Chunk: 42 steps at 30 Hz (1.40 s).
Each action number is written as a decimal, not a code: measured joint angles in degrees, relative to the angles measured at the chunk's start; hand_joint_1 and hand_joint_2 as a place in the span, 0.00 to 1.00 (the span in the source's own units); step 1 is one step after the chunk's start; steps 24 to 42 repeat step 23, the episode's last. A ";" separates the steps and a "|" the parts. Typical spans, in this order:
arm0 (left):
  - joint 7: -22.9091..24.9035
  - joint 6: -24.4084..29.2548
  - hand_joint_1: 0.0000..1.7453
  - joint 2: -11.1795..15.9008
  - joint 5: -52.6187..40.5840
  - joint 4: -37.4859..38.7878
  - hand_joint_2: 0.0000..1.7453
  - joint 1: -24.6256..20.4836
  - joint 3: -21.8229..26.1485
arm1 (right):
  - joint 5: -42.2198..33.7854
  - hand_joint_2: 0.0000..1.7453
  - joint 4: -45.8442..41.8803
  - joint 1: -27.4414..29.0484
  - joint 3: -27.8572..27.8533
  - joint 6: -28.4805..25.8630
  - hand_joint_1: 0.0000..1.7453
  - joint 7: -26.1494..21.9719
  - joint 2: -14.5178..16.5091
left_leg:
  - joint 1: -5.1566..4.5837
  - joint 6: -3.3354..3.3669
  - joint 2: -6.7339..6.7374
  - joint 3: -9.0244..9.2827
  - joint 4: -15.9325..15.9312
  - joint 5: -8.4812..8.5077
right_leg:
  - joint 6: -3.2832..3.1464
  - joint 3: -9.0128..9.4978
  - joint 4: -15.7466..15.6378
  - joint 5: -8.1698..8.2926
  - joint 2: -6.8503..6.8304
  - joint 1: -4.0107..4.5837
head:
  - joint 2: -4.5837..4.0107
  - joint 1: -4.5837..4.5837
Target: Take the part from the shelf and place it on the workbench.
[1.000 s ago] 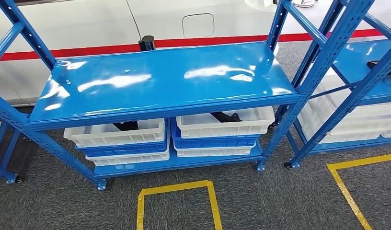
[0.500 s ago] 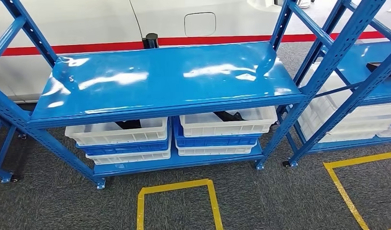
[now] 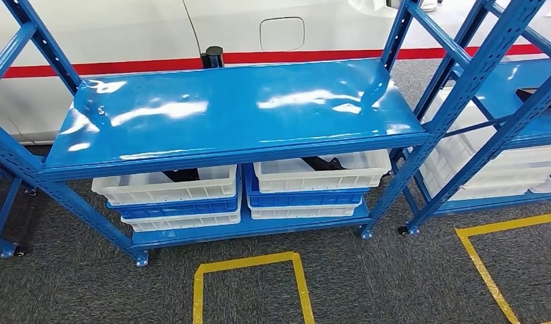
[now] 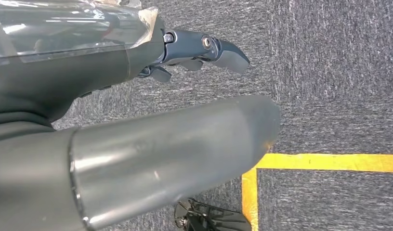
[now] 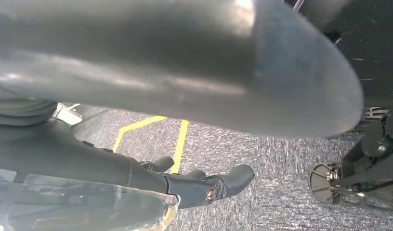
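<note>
**Robot at the rack, both hands down, parts lying in the lower bins**

Nearest the robot, a yellow floor marking [image 3: 249, 287] frames the standing spot on grey carpet. Left robot hand [image 4: 137, 120] and right robot hand [image 5: 185, 72] hang low over the floor, fingers loosely apart, holding nothing. Farther on stands the blue shelf [image 3: 232, 111], its top board bare. Beneath it, white bins [image 3: 165, 185] sit stacked; a dark part [image 3: 325, 163] lies in the right bin and another in the left, presumably binned for picking. Farthest, a white vehicle body [image 3: 124, 34].

text: none legible | labels: none | numbers: none | signs: none
</note>
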 joint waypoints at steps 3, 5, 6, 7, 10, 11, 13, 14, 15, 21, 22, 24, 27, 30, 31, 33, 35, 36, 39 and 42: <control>0.09 0.31 0.00 0.00 -0.10 0.00 0.00 0.00 0.00 | -0.05 0.00 0.00 0.00 0.00 0.00 0.00 0.00 0.00 | 0.08 -0.01 0.00 0.00 0.00 0.00 | 0.00 0.00 0.01 0.00 0.00 0.10 | 0.00 0.01; 0.09 0.43 0.00 0.00 -0.14 0.00 0.00 0.00 0.00 | -0.07 0.00 0.00 0.00 0.00 0.00 0.00 0.00 0.00 | 0.12 -0.01 0.00 0.00 0.00 0.01 | -0.01 0.00 0.03 0.00 0.00 0.15 | 0.00 0.00; 0.09 0.45 0.00 0.00 -0.14 0.00 0.00 0.00 0.00 | -0.07 0.00 0.00 0.00 0.00 0.00 0.00 0.00 0.00 | 0.14 -0.01 0.00 0.01 0.00 0.01 | -0.01 0.00 0.04 0.00 0.00 0.17 | 0.00 0.00; 0.09 0.46 0.00 0.00 -0.15 0.00 0.00 0.00 0.00 | -0.07 0.00 0.00 0.00 0.00 0.00 0.00 0.00 0.00 | 0.15 -0.02 0.00 0.01 0.00 0.01 | -0.01 0.00 0.05 0.00 0.00 0.18 | 0.00 0.00; 0.10 0.43 0.00 0.00 -0.15 0.00 0.00 0.00 0.00 | -0.08 0.00 0.00 0.00 0.00 0.00 0.00 0.00 0.00 | 0.17 -0.02 0.00 0.00 0.00 0.02 | -0.01 0.00 0.05 0.00 0.00 0.20 | 0.00 0.01; 0.12 0.37 0.00 0.00 -0.14 0.00 0.00 0.00 0.00 | -0.10 0.00 0.00 0.00 0.00 0.00 0.00 0.01 0.00 | 0.18 -0.02 0.00 0.01 0.00 0.02 | -0.01 0.00 0.05 0.00 0.00 0.20 | 0.00 0.00; 0.34 0.24 0.00 0.00 -0.08 0.00 0.00 -0.01 0.00 | -0.20 0.00 0.00 0.00 0.01 0.00 0.00 0.01 0.00 | 0.18 -0.02 0.00 0.00 0.00 0.02 | -0.01 0.00 0.05 0.00 0.00 0.20 | 0.00 0.01; 0.52 0.19 0.00 0.00 -0.05 0.00 0.00 -0.01 0.00 | -0.26 0.00 0.00 0.00 0.01 0.00 0.00 0.01 0.00 | 0.18 -0.02 0.00 0.00 0.00 0.02 | -0.01 0.00 0.05 0.00 0.00 0.20 | 0.00 0.01; 0.71 0.19 0.00 0.00 -0.04 0.00 0.00 -0.02 0.00 | -0.29 0.00 0.00 0.00 0.02 0.00 0.00 0.01 0.01 | 0.18 -0.02 0.00 0.00 0.00 0.02 | -0.01 0.00 0.05 0.00 0.00 0.20 | 0.00 0.01; 2.03 1.07 0.00 0.00 -0.04 0.00 0.00 -0.04 0.03 | -0.44 0.00 0.00 -0.04 0.52 -0.52 0.00 0.02 0.14 | 0.18 -0.02 0.00 0.00 0.00 0.02 | -0.01 0.00 0.05 0.00 0.00 0.19 | 0.00 0.01; 2.07 1.10 0.00 0.00 -0.04 0.00 0.00 -0.04 0.04 | -0.53 0.00 0.00 -0.06 0.58 -0.66 0.00 0.02 0.19 | 0.18 -0.02 0.00 0.00 0.00 0.02 | -0.01 0.00 0.05 0.00 0.00 0.19 | 0.00 0.00; 2.08 1.10 0.00 0.00 -0.04 0.00 0.00 -0.04 0.04 | -0.57 0.00 0.00 -0.07 0.60 -0.71 0.00 0.02 0.21 | 0.18 -0.02 0.00 0.00 0.00 0.02 | -0.01 0.00 0.05 0.00 0.00 0.19 | 0.00 0.00; 2.08 1.10 0.00 0.00 -0.04 0.00 0.00 -0.04 0.04 | -0.57 0.00 0.00 -0.07 0.60 -0.71 0.00 0.02 0.21 | 0.18 -0.02 0.00 0.00 0.00 0.02 | -0.01 0.00 0.05 0.00 0.00 0.19 | 0.00 0.00; 2.08 1.10 0.00 0.00 -0.04 0.00 0.00 -0.04 0.04 | -0.57 0.00 0.00 -0.07 0.60 -0.71 0.00 0.02 0.21 | 0.18 -0.02 0.00 0.00 0.00 0.02 | -0.01 0.00 0.05 0.00 0.00 0.19 | 0.00 0.00; 2.08 1.10 0.00 0.00 -0.04 0.00 0.00 -0.04 0.04 | -0.57 0.00 0.00 -0.07 0.60 -0.71 0.00 0.02 0.21 | 0.18 -0.02 0.00 0.00 0.00 0.02 | -0.01 0.00 0.05 0.00 0.00 0.19 | 0.00 0.00; 2.08 1.10 0.00 0.00 -0.04 0.00 0.00 -0.04 0.04 | -0.57 0.00 0.00 -0.07 0.60 -0.71 0.00 0.02 0.21 | 0.18 -0.02 0.00 0.00 0.00 0.02 | -0.01 0.00 0.05 0.00 0.00 0.19 | 0.00 0.00; 2.08 1.10 0.00 0.00 -0.04 0.00 0.00 -0.04 0.04 | -0.57 0.00 0.00 -0.07 0.60 -0.71 0.00 0.02 0.21 | 0.18 -0.02 0.00 0.00 0.00 0.02 | -0.01 0.00 0.05 0.00 0.00 0.19 | 0.00 0.00; 2.08 1.10 0.00 0.00 -0.04 0.00 0.00 -0.04 0.04 | -0.57 0.00 0.00 -0.07 0.60 -0.71 0.00 0.02 0.21 | 0.18 -0.02 0.00 0.00 0.00 0.02 | -0.01 0.00 0.05 0.00 0.00 0.19 | 0.00 0.00; 2.08 1.10 0.00 0.00 -0.04 0.00 0.00 -0.04 0.04 | -0.57 0.00 0.00 -0.07 0.60 -0.71 0.00 0.02 0.21 | 0.18 -0.02 0.00 0.00 0.00 0.02 | -0.01 0.00 0.05 0.00 0.00 0.19 | 0.00 0.00; 2.08 1.10 0.00 0.00 -0.04 0.00 0.00 -0.04 0.04 | -0.57 0.00 0.00 -0.07 0.60 -0.71 0.00 0.02 0.21 | 0.18 -0.02 0.00 0.00 0.00 0.02 | -0.01 0.00 0.05 0.00 0.00 0.19 | 0.00 0.00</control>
